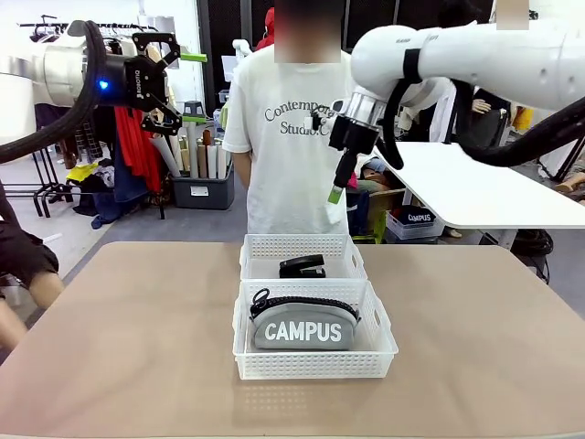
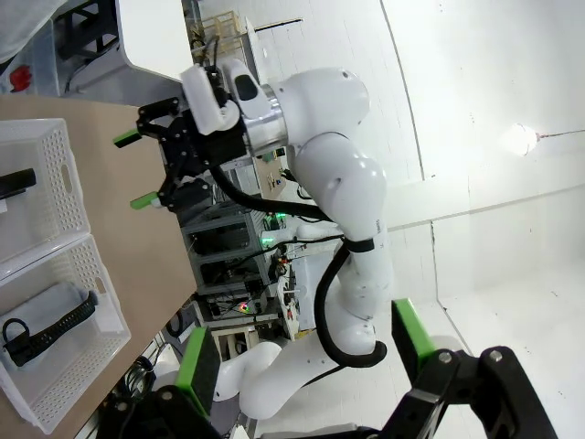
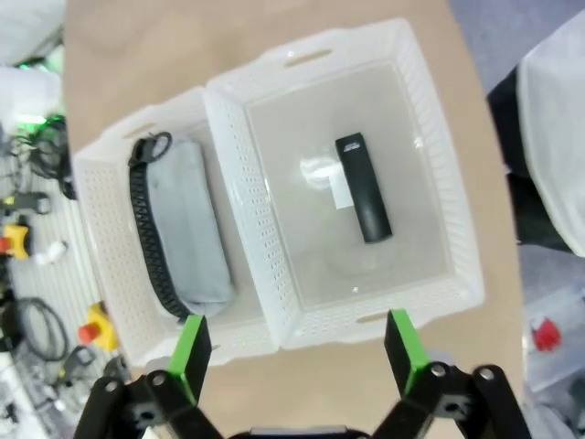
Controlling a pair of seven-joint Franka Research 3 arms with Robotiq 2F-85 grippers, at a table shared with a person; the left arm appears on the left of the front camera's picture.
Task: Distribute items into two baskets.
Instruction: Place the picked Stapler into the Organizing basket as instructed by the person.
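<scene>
A: Right gripper [image 1: 339, 174] status?

B: Fingers spread wide, nothing between the green pads [image 3: 404, 338]. In the front view it hangs in the air at about 1 o'clock from the baskets, well above the table [image 1: 119, 338], pointing down. Its own camera looks straight down past the pads onto both baskets.

A: Left gripper [image 1: 174, 73]?

B: Also spread, nothing held. It sits high at roughly 10 o'clock from the baskets, well apart from them, fingers pointing sideways toward the middle of the front view. Its wrist camera shows the right arm [image 2: 320, 137] across the table, and both baskets at the 9 o'clock edge.

A: Items?

B: The black stapler [image 1: 302, 266] lies flat in the far basket [image 1: 260, 247], roughly centred on the clear bottom; in the right wrist view a small white patch lies just beside it at 9 o'clock. The grey CAMPUS pouch [image 1: 303, 326] rests in the near basket [image 1: 315, 364], black zip up, lettering facing the robot, filling most of the width.

A: Basket layout?

B: The two touch along their long sides, far one at 12 o'clock from the near one, both near the table's middle.

A: Person?

B: Standing at the far edge, at 12 o'clock, in a white T-shirt [image 1: 283, 146], well apart from the baskets.
</scene>
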